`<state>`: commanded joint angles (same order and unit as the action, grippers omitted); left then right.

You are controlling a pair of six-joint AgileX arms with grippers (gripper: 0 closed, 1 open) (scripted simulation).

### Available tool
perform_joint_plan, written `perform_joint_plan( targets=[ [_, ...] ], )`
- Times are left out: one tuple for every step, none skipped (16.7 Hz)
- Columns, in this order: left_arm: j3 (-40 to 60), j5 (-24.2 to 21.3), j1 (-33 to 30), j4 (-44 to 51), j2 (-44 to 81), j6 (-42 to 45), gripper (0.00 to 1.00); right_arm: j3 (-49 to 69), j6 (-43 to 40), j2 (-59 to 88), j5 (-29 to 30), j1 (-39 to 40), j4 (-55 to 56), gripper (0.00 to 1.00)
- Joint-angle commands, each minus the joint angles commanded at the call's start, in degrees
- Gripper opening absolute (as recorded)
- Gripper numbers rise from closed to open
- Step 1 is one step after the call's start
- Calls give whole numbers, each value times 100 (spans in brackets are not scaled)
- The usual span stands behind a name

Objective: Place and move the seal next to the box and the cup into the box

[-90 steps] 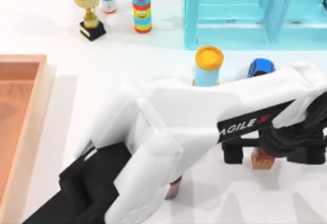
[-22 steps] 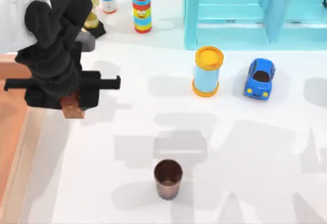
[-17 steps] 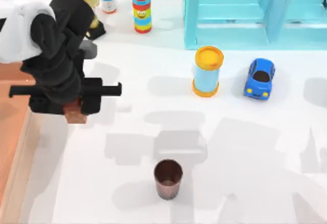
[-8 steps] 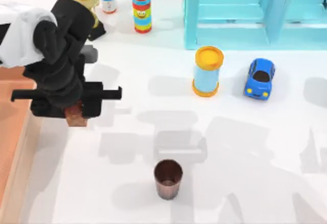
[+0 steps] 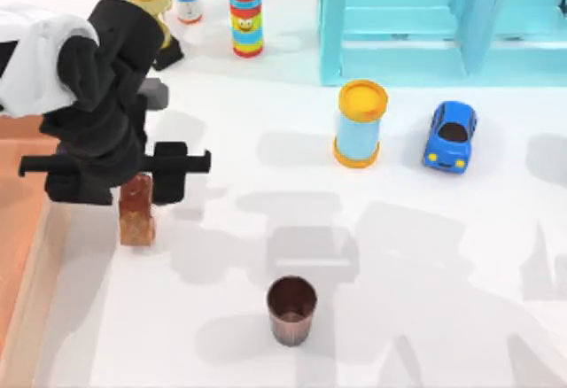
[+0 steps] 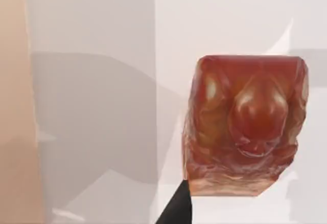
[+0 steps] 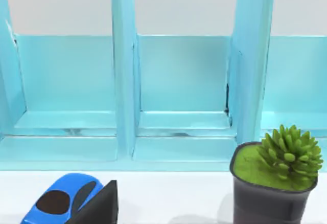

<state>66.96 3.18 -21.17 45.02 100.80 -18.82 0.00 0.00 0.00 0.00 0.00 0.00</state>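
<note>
Glossy reddish-brown seal [image 5: 136, 210] now down at frame's left beside light-wood box [image 5: 35, 255] — freed from opened left gripper [image 5: 115, 178]; dark brown ribbed cup [image 5: 291, 310] next.

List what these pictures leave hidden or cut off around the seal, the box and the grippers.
- Top view: the light-wood box is cut by the left edge.
- Top view: the left gripper covers the top of the reddish-brown glossy seal.
- Right wrist view: one dark right fingertip is cut by the bottom edge.
</note>
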Motion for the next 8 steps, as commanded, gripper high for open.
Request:
perform_joint_plan(
  targets=[
    [0, 0, 0, 0, 0, 0, 90, 0, 0, 0, 0, 0, 0, 100],
    [0, 0, 0, 0, 0, 0, 98, 0, 0, 0, 0, 0, 0, 100],
    [0, 0, 0, 0, 0, 0, 100, 0, 0, 0, 0, 0, 0, 100],
    [0, 0, 0, 0, 0, 0, 100, 0, 0, 0, 0, 0, 0, 100],
    [0, 0, 0, 0, 0, 0, 100, 0, 0, 0, 0, 0, 0, 100],
    [0, 0, 0, 0, 0, 0, 100, 0, 0, 0, 0, 0, 0, 100],
    [0, 0, 0, 0, 0, 0, 100, 0, 0, 0, 0, 0, 0, 100],
    [0, 0, 0, 0, 0, 0, 100, 0, 0, 0, 0, 0, 0, 100]
  ],
)
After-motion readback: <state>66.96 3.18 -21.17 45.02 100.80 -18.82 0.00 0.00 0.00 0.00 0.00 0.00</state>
